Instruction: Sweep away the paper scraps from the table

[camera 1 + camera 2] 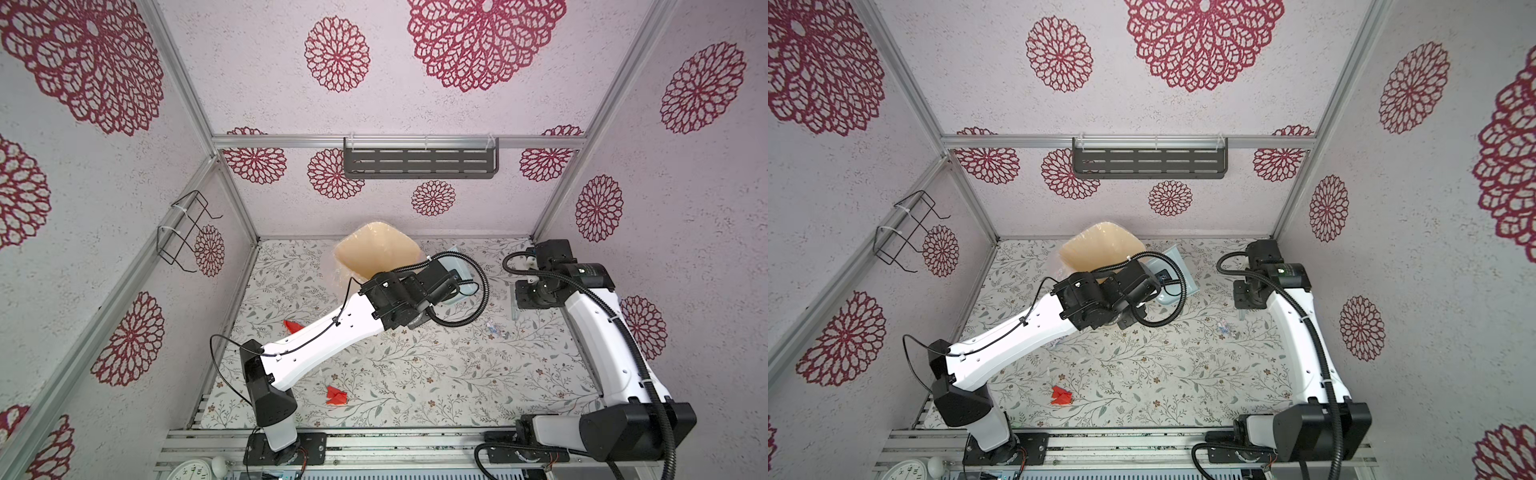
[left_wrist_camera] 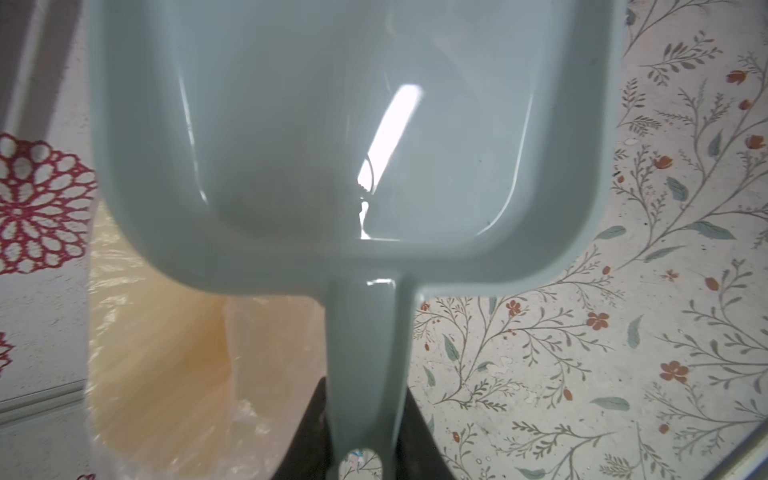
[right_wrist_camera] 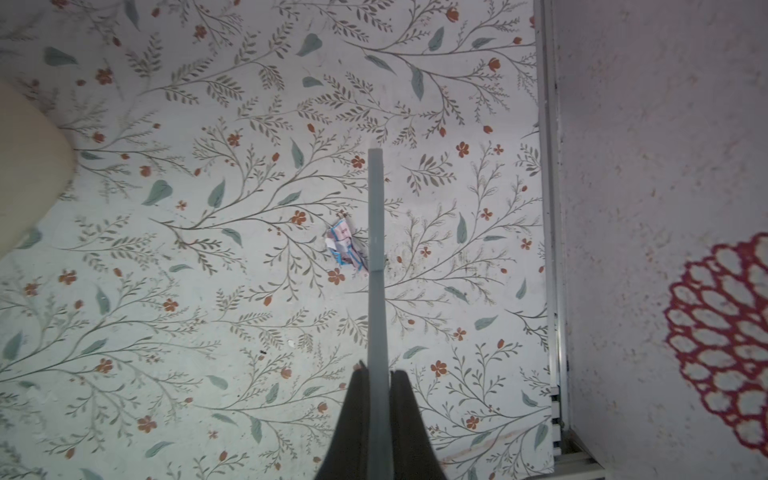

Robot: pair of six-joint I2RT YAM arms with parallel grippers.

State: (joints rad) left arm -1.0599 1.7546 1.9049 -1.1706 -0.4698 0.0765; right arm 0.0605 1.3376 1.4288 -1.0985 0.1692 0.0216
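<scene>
Red crumpled paper scraps (image 1: 336,395) dot the leaf-printed table (image 1: 436,374)

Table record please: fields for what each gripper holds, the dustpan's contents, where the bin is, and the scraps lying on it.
left gripper: shut on the handle of the dustpan
dustpan contents: nothing visible
bin: lined, at the back, beside the dustpan
right gripper: shut on thin pale tool, seen edge-on
red scrap: near the front edge
second red scrap: partly under the left arm
white printed scrap: on the table, near the tool
</scene>
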